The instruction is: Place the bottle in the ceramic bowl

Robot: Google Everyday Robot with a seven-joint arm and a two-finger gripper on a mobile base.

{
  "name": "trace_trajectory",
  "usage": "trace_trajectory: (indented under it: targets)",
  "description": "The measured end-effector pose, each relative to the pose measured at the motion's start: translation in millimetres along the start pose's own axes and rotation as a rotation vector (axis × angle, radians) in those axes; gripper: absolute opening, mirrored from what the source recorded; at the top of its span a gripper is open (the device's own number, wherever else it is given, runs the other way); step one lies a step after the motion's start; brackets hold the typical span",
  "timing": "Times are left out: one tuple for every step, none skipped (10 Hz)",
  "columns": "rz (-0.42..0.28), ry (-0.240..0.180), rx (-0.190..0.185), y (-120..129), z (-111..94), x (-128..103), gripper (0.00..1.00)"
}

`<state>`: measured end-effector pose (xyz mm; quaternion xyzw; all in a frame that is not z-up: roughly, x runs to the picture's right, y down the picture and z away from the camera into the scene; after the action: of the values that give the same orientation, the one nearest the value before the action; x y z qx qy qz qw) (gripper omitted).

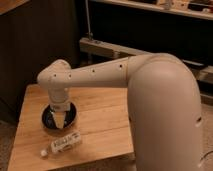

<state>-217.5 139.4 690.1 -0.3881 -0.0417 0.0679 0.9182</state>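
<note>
Big white arm [150, 100] comes in from the right & bends down over the wood table [100, 115]. On the table's left part sits the dark round bowl [73, 114]. The bottle [65, 144] lies flat on its side just in front of the bowl, near the table's front edge, not touching it. The gripper [60, 121] hangs point-down over the bowl's front part, above & a bit behind the bottle. Its fingers are apart w/ nothing between them. The bottle's small white cap [44, 152] points to the front-left.

Step in hand, I think: go get the bottle. It's not picked up yet, so the job is only at the start.

How to do it well:
- Slide the gripper fwd, off the bowl, till it's over the middle of the bottle, at the label.
- Turn the wrist so the fingers go across the thin way, one on each side, not along the long way.
- Go down slow; don't bang the table.
- Squeeze soft. It's round, so it may roll, & thin plastic prob. bends.
- Lift straight up, high enough to clear the bowl's rim, go back over the bowl, get low, then let go.
</note>
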Motion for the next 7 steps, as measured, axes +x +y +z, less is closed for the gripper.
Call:
trace_trajectory:
  targets:
    - [-0.058,-0.021,-0.017,15.2,6.0,-4.0,0.65]
    - [-0.111,-0.051,-0.037,29.4,9.9,-2.7,0.65]
    - [-0.148,-0.087,-0.055,39.3,12.0,2.9,0.65]
    - [-0.178,-0.119,-0.060,45.4,10.3,10.9,0.65]
    - [-0.209,-0.131,-0.057,53.0,9.8,13.4,0.65]
    - [-0.230,-0.137,-0.055,61.5,13.5,12.0,0.65]
    - [-0.253,-0.142,-0.051,72.4,23.3,8.7,0.65]
